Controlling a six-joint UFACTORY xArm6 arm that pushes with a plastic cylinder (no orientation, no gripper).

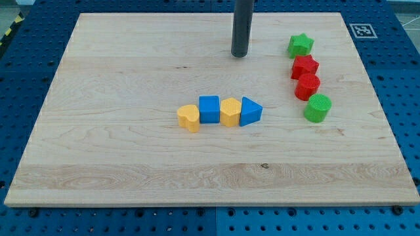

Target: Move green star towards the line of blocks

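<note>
A pale rectangular wooden board (131, 151) with fine grain fills most of the view. It lies on a blue perforated metal table top (407, 92), whose rows of small round holes show along every edge. A black-and-white square marker tag (361, 30) sits just past the board's top right corner. The light is even and bright.

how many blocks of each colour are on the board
green: 2, the green star and green cylinder
red: 2
yellow: 2
blue: 2
total: 8
</note>
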